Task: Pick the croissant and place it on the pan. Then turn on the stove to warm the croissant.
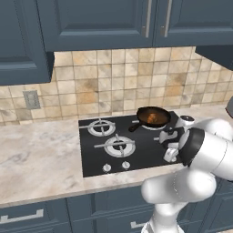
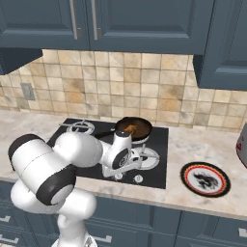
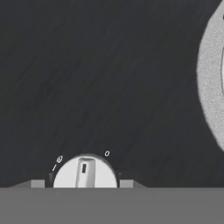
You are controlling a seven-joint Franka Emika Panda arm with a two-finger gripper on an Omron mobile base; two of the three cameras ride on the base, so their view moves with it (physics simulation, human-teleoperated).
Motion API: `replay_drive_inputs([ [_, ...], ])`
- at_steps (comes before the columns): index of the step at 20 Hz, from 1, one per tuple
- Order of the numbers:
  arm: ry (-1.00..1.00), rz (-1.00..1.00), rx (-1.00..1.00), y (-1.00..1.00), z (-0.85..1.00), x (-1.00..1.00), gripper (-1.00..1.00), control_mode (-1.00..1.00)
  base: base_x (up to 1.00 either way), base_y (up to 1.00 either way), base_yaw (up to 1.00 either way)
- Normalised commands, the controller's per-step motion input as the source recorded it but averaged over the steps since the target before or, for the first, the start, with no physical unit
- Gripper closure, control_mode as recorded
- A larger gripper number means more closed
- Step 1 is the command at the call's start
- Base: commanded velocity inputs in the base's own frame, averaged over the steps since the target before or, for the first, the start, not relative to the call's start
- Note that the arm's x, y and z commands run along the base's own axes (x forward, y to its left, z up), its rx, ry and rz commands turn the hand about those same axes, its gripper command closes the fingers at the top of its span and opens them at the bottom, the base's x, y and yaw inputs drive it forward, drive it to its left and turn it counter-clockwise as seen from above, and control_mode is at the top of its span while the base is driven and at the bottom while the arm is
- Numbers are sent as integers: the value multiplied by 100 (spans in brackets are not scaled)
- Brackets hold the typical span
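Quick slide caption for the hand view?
Gripper poised over a silver stove knob on the black stove.

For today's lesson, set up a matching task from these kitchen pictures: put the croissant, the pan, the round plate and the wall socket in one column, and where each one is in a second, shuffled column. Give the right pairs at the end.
Column 1
1. croissant
2. pan
3. round plate
4. wall socket

Column 2
A. on the tiled wall, left of the stove
B. on a back burner of the stove
C. on the counter, right of the stove
D. inside the pan

Pairs: 1-D, 2-B, 3-C, 4-A
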Motion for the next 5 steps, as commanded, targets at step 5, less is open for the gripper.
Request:
replay_drive_inputs([
  [5,0,20,0,0,-27,0,100,-100,0,0,0],
])
